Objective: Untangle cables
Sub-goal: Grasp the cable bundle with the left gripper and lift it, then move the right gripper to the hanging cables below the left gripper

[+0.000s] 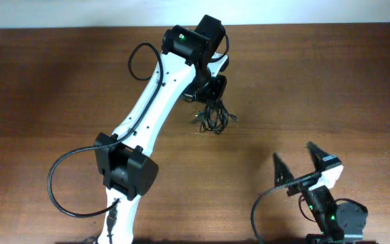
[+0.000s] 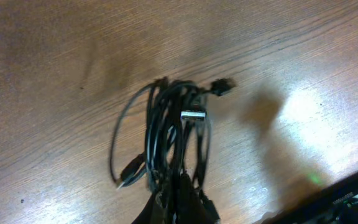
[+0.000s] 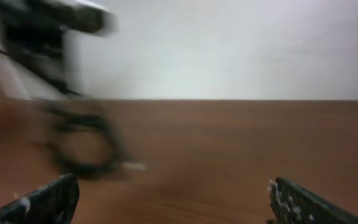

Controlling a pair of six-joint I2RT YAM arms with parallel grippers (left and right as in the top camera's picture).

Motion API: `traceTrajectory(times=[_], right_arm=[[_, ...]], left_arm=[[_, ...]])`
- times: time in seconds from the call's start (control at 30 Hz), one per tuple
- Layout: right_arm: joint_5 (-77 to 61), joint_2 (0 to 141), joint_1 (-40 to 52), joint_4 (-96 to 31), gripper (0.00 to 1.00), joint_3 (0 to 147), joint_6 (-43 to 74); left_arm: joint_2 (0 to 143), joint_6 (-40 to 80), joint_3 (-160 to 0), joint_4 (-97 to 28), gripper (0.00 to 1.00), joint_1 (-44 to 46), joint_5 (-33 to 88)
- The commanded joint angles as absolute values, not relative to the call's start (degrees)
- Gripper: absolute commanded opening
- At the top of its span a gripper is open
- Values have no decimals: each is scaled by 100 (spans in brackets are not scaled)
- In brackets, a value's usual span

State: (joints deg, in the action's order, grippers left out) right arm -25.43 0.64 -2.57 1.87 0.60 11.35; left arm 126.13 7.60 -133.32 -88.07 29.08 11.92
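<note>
The cables (image 1: 213, 116) are one small tangled bundle of thin black cords hanging under my left gripper (image 1: 212, 91) in the middle of the table's far half. In the left wrist view the bundle (image 2: 173, 134) dangles from my shut fingers (image 2: 179, 205) at the bottom edge, with a silver USB plug (image 2: 192, 115) and a small black plug (image 2: 222, 86) sticking out. My right gripper (image 1: 295, 163) stands open near the front right, well away from the bundle, with nothing between its fingertips (image 3: 61, 193). The bundle shows blurred at the left of the right wrist view (image 3: 82, 146).
The brown wooden table (image 1: 330, 81) runs to a white wall at the back. A thick black wire (image 1: 66, 183) loops off the left arm's base at the front left. The left arm's white link (image 1: 151, 102) crosses the table's middle left.
</note>
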Motion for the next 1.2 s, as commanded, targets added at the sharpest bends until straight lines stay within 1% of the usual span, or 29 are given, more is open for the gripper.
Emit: traceTrajectory(times=[0.0,0.1,0.13,0.27,0.33,0.4,0.53,0.67,0.73,0.77,0.83,0.93,1.03,1.1,1.17], right_arm=[[-4058,21,-226,996,98,62,2045],[-3929,51,-244,978,98,410,2034],[-3846,113,-272,685,98,631,2016],[-3809,985,-528,-1269,98,1826,1474],[-3872,1636,-611,-1769,98,2355,1413],[-4195,2373,-617,-1929,98,2915,1393],[-4578,3308,-613,-1911,98,3514,1396],[-5301,3863,-613,-2123,98,3557,1396],[-5319,4093,-613,-2123,98,3559,1400],[-5347,4233,-613,-2128,98,3557,1592],[-5339,4488,-613,-2121,98,3557,2379],[-5336,4698,-613,-2123,98,3557,2919],[-5339,4818,-613,-2121,98,3557,3806],[-5339,4816,-613,-2121,98,3559,3905],[-5341,4816,-613,-2121,98,3559,3907]], left_arm=[[12580,829,-13299,-8792,0,2888,1393],[12580,569,-13299,-8750,0,2888,1857],[12580,305,-13299,-8729,0,2888,2169],[12578,-880,-13299,-8676,0,2888,3857],[12578,-1404,-13299,-8680,0,2888,4547],[12578,-1640,-13299,-8665,0,2888,4871],[12578,-1643,-13301,-8663,0,2888,4976],[12578,-2414,-13301,-8833,0,2888,5920],[12578,-2458,-13301,-8873,0,2888,6016],[12578,-2458,-13301,-8873,0,2888,5955],[12578,-2458,-13301,-8855,0,2888,5874],[12578,-2451,-13301,-8805,0,2888,5874],[12578,-2093,-13301,-8595,0,2884,5867],[12578,-1848,-13301,-8442,0,2871,5846],[12578,-1498,-13301,-8309,0,2867,5577]])
